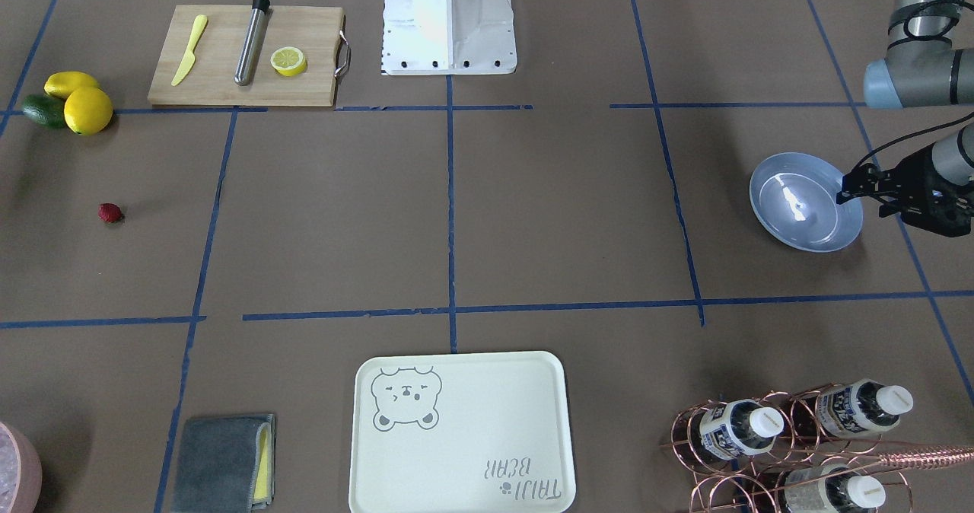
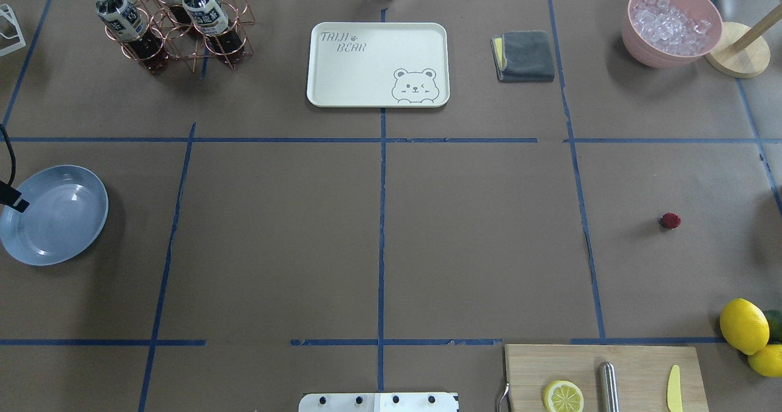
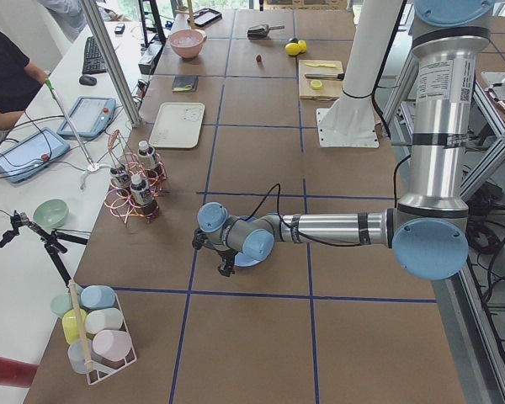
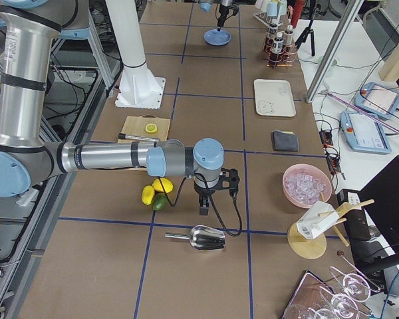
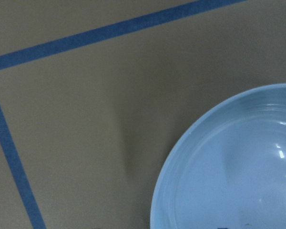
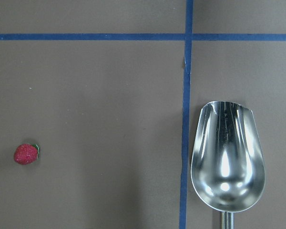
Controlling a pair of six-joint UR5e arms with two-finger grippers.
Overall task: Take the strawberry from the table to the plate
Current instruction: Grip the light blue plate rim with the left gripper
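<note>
The strawberry (image 1: 111,212) (image 2: 670,220), small and dark red, lies alone on the brown table (image 1: 563,216); it also shows low and left in the right wrist view (image 6: 26,153). At the opposite end rests the light-blue plate (image 1: 806,202) (image 2: 54,214) (image 5: 229,162), with nothing on it. My left gripper (image 1: 864,201) (image 2: 13,201) hovers over the plate's outer rim, its jaws apart and holding nothing. My right gripper (image 4: 205,203) shows in the exterior right view, pointing down beyond the lemons; I cannot tell whether it is open or shut.
Two lemons and an avocado (image 1: 46,110) sit near the strawberry. A cutting board (image 1: 243,56) carries a knife, a metal rod and a lemon half. A metal scoop (image 6: 227,162), cream bear tray (image 1: 460,433), bottle rack (image 1: 791,437), folded cloth (image 1: 224,463) and pink ice bowl (image 2: 672,24) are also here.
</note>
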